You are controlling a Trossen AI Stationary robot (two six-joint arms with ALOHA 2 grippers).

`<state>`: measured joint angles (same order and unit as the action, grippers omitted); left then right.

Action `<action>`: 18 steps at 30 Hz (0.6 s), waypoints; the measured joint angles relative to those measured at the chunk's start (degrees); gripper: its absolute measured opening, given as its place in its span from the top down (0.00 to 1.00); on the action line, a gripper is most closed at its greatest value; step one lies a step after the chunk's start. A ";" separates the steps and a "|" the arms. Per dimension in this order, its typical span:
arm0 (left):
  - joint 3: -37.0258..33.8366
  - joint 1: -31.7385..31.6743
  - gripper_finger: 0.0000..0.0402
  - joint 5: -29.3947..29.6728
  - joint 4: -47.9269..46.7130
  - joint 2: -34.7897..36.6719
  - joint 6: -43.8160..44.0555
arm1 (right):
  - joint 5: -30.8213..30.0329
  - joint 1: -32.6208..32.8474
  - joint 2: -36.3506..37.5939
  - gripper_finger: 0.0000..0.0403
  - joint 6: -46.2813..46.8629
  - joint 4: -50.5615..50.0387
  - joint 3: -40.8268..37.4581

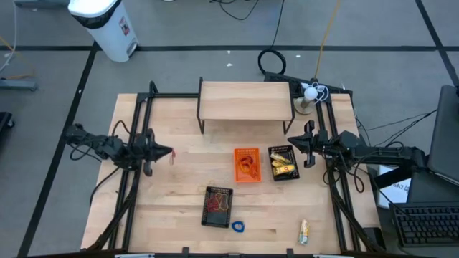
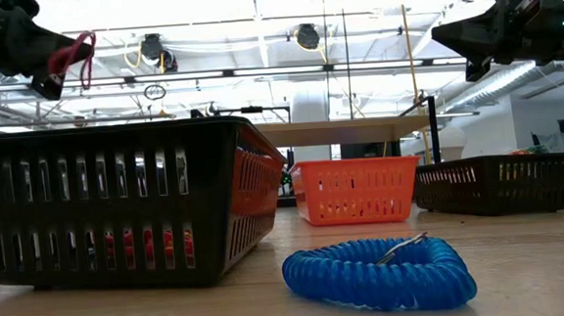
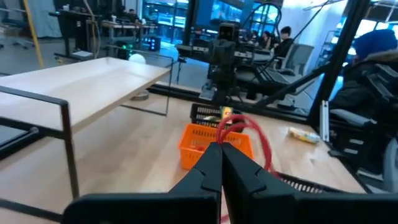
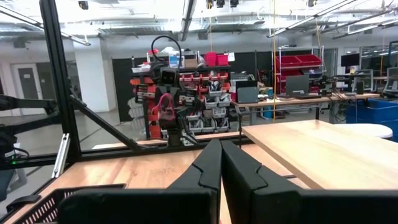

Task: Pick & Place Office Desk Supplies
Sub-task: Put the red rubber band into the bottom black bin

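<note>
Left gripper (image 1: pixel 166 153): clamped on thin red rubber-band loop (image 3: pixel 256 140), held above the table's left side. Right gripper (image 1: pixel 292 141): closed, empty, beside the black yellow-packet basket (image 1: pixel 282 163). Advice: carry the loop over the front black basket, lower, then release.

In the overhead view the contents of the front black basket (image 1: pixel 218 206) are too small to sort: only reddish and tan loops show. The orange basket (image 1: pixel 247 165) holds thin loops that blur together, and the yellow packets in the rear black basket (image 1: pixel 282 163) cannot be counted. In the low view the front basket's slatted wall (image 2: pixel 119 212) hides most of what lies inside. The left pincer (image 2: pixel 49 74) is cut off by the picture's top corner, and the red band (image 2: pixel 76 53) hanging from it is partly hidden by the pincer.
</note>
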<state>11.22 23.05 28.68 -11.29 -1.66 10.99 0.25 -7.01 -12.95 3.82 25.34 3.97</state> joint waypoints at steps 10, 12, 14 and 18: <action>0.00 0.00 1.00 0.35 -0.98 1.34 -0.05 | 0.02 0.00 0.00 1.00 0.01 -0.37 0.00; 0.00 0.00 1.00 0.16 -0.87 1.34 -0.04 | 0.02 -0.01 0.00 1.00 -0.01 -0.40 0.00; 0.00 0.00 1.00 -0.74 -0.59 1.34 0.13 | 0.02 0.01 0.00 1.00 -0.01 -0.42 0.00; 0.02 0.17 1.00 -8.59 7.76 -0.15 1.06 | -0.04 0.00 0.01 1.00 -0.07 -0.38 0.00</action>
<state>11.25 23.22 20.10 -3.53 -1.81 12.05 0.21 -7.01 -12.94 3.75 24.96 3.97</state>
